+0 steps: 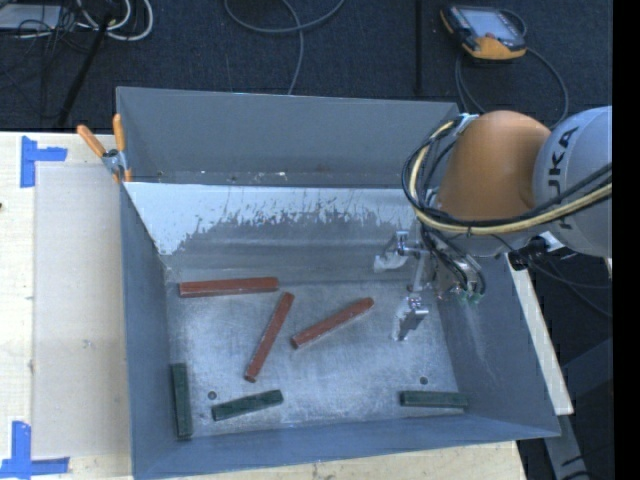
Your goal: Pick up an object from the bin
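Hanging beside the rightmost brown stick (333,323), the end effector (408,322) hides its grip state.

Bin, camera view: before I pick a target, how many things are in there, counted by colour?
Reddish-brown flat sticks: 3
Dark green flat sticks: 3
Total: 6
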### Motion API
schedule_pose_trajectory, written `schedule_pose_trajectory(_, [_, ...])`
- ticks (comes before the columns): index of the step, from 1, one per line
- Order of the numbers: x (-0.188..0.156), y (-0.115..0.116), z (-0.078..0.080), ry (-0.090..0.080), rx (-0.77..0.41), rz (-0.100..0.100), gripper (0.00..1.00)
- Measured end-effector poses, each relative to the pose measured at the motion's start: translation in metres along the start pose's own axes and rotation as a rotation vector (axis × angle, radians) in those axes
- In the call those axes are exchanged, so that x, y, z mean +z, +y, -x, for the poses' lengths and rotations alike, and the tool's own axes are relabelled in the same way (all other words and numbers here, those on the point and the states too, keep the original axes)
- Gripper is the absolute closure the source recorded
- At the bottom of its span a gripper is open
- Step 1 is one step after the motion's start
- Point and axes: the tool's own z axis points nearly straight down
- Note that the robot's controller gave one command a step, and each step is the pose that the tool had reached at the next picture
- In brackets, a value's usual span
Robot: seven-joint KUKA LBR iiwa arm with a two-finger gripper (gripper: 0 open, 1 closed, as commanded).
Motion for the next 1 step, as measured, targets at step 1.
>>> schedule_pose_trajectory(1, [0.0842, 0.0163, 0.0084, -0.006, -0.112, 0.000, 1.00])
